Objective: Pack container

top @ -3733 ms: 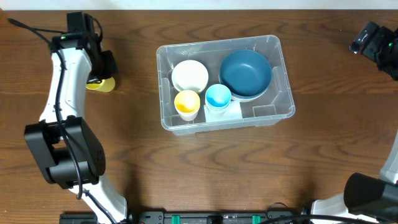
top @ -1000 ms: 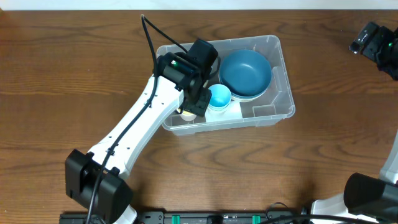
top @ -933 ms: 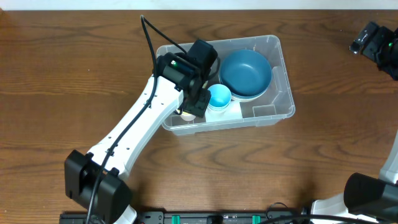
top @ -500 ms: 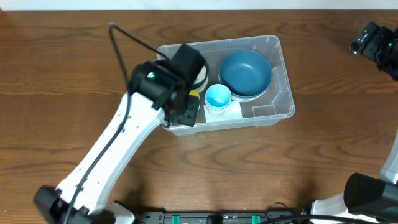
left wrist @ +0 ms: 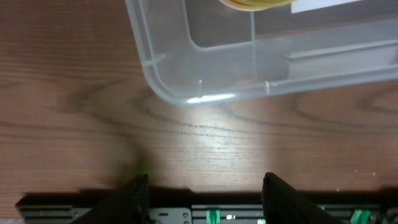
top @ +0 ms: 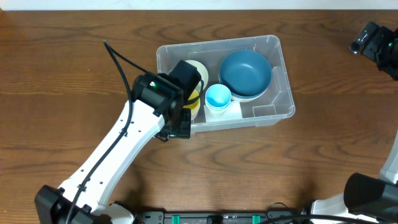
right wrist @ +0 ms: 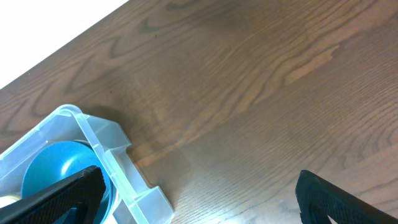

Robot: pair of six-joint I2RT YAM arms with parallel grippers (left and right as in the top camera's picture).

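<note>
**Left gripper point(left wrist: 205, 182) open at the container's point(top: 266, 112) 7 o'clock corner**

We see our left gripper hanging with its fingers point(left wrist: 138, 190) spread and nothing between them. It sits just at the 7 o'clock corner of the clear container, above the wooden table point(top: 280, 168). The container stands mid-table. Inside it, nearest our left gripper, is a yellow cup point(top: 195, 104), half hidden by the arm. At its 3 o'clock stands a light blue cup point(top: 218, 98), with a white label point(top: 236, 111) on the base beside it. Farther back, a cream bowl point(top: 201, 70) lies toward 10 o'clock and a dark blue bowl point(top: 245, 73) toward 2 o'clock. Our right gripper point(right wrist: 200, 175), fingers wide and empty, hovers well apart at the container's 2 o'clock.
</note>
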